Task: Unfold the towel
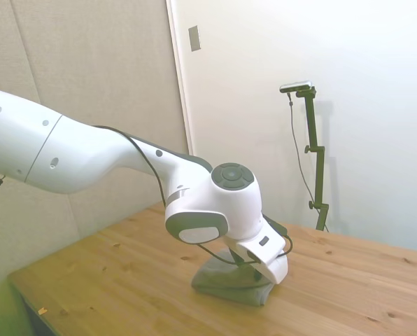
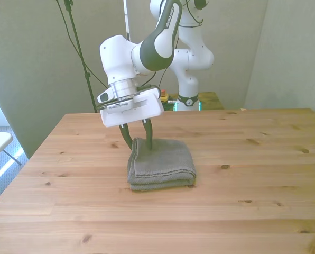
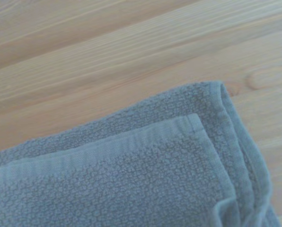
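Observation:
The grey towel (image 2: 163, 164) lies folded in several layers on the wooden table (image 2: 252, 201), a little toward the front view's left of centre. My gripper (image 2: 139, 144) is down at the towel's far corner on the front view's left. It is open, with one dark finger (image 2: 127, 138) outside the edge and the other over the cloth. From the side, the white hand covers part of the towel (image 1: 226, 283), and the fingertips are hidden. Up close, the wrist view shows the towel (image 3: 131, 179) with its stacked hemmed corners offset from each other.
The table's edge (image 2: 36, 153) on the front view's left is well over a towel's width from the cloth. Bare wood (image 1: 110, 273) surrounds the towel on all sides. A wall (image 1: 376, 105) stands behind the table in the side view.

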### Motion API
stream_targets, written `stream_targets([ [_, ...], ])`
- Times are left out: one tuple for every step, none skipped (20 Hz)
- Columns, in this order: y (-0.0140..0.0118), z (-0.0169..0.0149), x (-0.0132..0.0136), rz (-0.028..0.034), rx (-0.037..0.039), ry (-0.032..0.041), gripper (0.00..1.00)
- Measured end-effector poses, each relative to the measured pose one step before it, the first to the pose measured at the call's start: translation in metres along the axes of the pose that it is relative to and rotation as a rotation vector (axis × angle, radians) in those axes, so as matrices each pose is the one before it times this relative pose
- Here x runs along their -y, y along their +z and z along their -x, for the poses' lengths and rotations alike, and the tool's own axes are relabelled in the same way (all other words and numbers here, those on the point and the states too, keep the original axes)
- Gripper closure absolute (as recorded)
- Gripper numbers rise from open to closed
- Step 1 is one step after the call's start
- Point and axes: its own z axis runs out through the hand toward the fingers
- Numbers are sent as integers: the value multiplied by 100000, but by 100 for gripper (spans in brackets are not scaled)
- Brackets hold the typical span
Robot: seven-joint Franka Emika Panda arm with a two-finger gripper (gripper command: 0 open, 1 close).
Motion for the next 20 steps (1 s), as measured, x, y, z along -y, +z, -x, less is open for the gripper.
stream_targets([
  [-1,-9,-31,3,-1,69,100],
  [-4,-6,-7,-5,-9,19,100],
  [-1,-1,-2,-3,-2,7,100],
  [0,1,2,-2,1,-1,100],
  [-1,0,1,-2,-1,-3,100],
  [-4,0,2,-6,-5,-3,100],
  [-13,0,7,-19,-18,-8,100],
  [-27,-4,18,-41,-41,-24,100],
  [-30,4,30,-53,-35,-44,100],
  [-34,6,37,-62,-40,-54,100],
  [-36,9,42,-71,-40,-66,100],
  [-28,19,45,-66,-18,-74,100],
  [-32,16,42,-67,-25,-70,100],
  [-29,19,43,-64,-20,-69,100],
  [-22,16,36,-52,-14,-59,100],
  [-15,18,36,-46,-4,-62,100],
  [-8,24,44,-46,10,-78,100],
  [-20,40,76,-83,9,-133,100],
  [-49,62,123,-157,-8,-219,100],
  [-86,100,205,-254,-25,-349,100],
])
